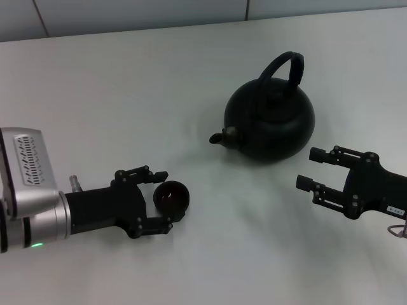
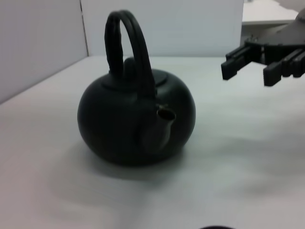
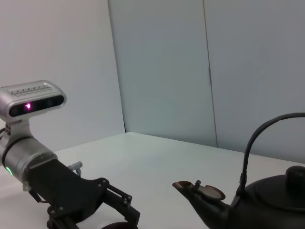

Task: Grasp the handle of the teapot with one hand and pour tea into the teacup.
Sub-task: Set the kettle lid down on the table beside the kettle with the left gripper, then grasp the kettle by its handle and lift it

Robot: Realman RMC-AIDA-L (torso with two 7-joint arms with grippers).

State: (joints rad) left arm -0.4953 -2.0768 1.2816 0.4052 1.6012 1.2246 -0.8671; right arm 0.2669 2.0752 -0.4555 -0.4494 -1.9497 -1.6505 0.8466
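The teapot [image 1: 269, 122] stands upright on the white table [image 1: 127, 108], spout toward the teacup [image 1: 172, 196]. The left gripper [image 1: 165, 198] brackets the teacup, fingers spread. The right gripper [image 1: 308, 169] hangs open just beside the teapot.

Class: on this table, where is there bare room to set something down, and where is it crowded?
Free: the table left of the teapot and behind the left pincer; also between the pincers. Crowded: around the teacup inside the left pincer, and between teapot and right pincer.
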